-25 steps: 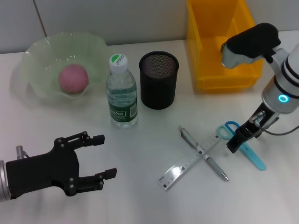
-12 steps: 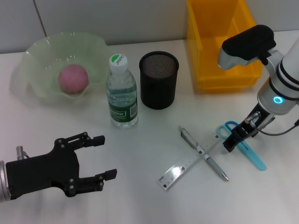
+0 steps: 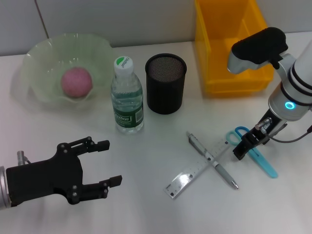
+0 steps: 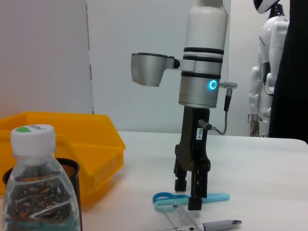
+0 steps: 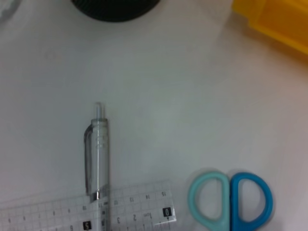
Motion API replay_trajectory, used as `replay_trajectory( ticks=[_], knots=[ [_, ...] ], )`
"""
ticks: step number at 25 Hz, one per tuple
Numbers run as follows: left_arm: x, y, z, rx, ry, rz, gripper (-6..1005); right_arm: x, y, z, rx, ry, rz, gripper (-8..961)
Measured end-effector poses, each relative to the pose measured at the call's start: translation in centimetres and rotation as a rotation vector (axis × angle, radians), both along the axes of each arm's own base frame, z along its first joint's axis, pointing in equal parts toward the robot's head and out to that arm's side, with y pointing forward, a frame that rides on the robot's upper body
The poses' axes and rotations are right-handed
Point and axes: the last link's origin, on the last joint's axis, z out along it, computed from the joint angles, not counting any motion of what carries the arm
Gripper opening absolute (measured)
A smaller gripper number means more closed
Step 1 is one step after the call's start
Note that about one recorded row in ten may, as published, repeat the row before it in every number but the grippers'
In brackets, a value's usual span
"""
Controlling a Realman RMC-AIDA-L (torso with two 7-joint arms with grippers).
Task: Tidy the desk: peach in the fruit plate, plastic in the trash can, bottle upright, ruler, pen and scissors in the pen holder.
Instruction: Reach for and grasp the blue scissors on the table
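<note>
Left pincer (image 3: 105, 163) parked at the near left corner of the counter (image 3: 156, 209), fingers spread wide, nothing between them; out of the way, by the look of it, while the other arm works.

Right pincer (image 3: 247, 146) down at the near right, pointed straight at the counter, tips planted over the scissors (image 3: 253, 151) just behind the handle loops. Jaws wide open in the left wrist view, straddling the blades; not gripping. Vertical approach suits a flat thing that must be pinched across its thin width.

Just left of the scissors, ruler (image 3: 197, 171) and pen (image 3: 212, 159) lying crossed, pen on top, ruler's far end close beside the pale loop. Not yet picked up; likely left for after the scissors, since lifting the ruler would roll the pen.

Farther back, centre: black mesh pen holder (image 3: 166, 83), open mouth up, nothing visible inside. Beside it on the left, bottle (image 3: 126, 97) already upright, white cap on. Far left, fruit plate (image 3: 39, 63) with the peach (image 3: 76, 82) resting in its hollow. Far right, yellow bin (image 3: 214, 58), presumably the trash can; contents not visible past the arm.

Remaining, judging by the layout: the three stationery items into the holder.
</note>
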Motion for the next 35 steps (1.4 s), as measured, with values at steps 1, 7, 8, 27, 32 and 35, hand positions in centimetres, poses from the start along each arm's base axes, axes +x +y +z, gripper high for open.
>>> replay_trajectory(
  ticks=[1, 7, 8, 27, 32, 35],
  knots=[
    [0.01, 0.01, 0.0, 0.0, 0.0, 0.0, 808, -0.04, 0.0, -0.03, -0.001, -0.001, 0.001, 827],
    [0.06, 0.07, 0.0, 0.001, 0.0, -0.001, 808, -0.19, 0.05, -0.08, -0.001, -0.004, 0.003, 826],
    [0.07, 0.08, 0.0, 0.001, 0.0, -0.002, 808, -0.2, 0.04, -0.08, -0.002, -0.004, 0.003, 826],
    [0.06, 0.05, 0.06, 0.005, -0.005, 0.0, 808, -0.18, 0.04, 0.02, -0.006, -0.013, -0.003, 765],
    [0.04, 0.05, 0.15, 0.007, -0.003, -0.002, 808, -0.15, 0.03, 0.06, -0.006, -0.014, -0.004, 621],
    [0.03, 0.05, 0.21, 0.008, -0.002, -0.002, 808, -0.14, -0.01, 0.05, -0.008, -0.014, -0.006, 505]
  ],
)
